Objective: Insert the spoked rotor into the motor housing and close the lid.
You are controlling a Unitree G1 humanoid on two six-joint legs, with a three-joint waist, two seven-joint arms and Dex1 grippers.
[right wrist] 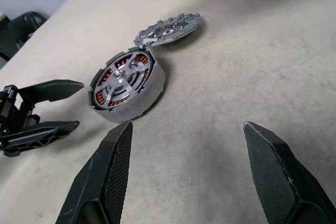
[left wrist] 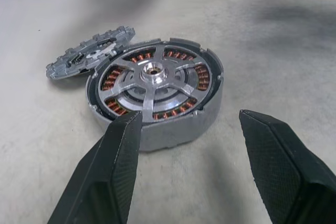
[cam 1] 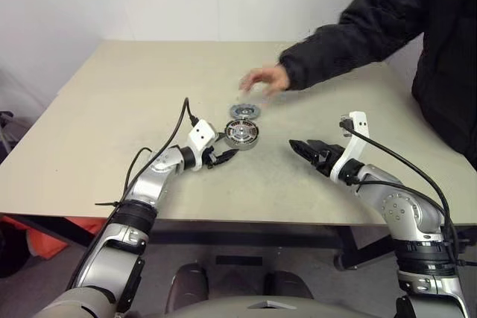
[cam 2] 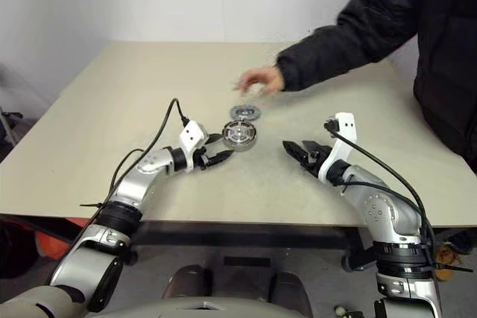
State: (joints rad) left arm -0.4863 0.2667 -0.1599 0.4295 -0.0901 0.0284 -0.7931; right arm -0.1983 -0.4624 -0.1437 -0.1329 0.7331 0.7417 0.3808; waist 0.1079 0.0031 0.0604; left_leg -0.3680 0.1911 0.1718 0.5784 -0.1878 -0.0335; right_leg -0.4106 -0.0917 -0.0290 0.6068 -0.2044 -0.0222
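Left tool (cam 1: 226, 156) spread, empty, arm low over tabletop (cam 1: 97, 117), pointing at motor housing (cam 1: 242, 134) just beside its tips. Spoked rotor (left wrist: 152, 80) already sits inside housing; left wrist view shows copper coils btwn spokes. Lid (cam 1: 244, 112) lies tilted behind, edge touching housing. No readable markings. Person's hand (cam 1: 266, 80) hovers near lid. Right tool (cam 1: 305, 150) spread, empty, aimed left, well apart from housing.

I count one housing (left wrist: 157, 95) on the table (cam 1: 112, 109), with one rotor (left wrist: 152, 77) seated in it. One lid (left wrist: 86, 53) lies just beyond. I see two grippers, left (cam 1: 226, 156) and right (cam 1: 298, 147), and one person's hand (cam 1: 264, 80) at the far side.
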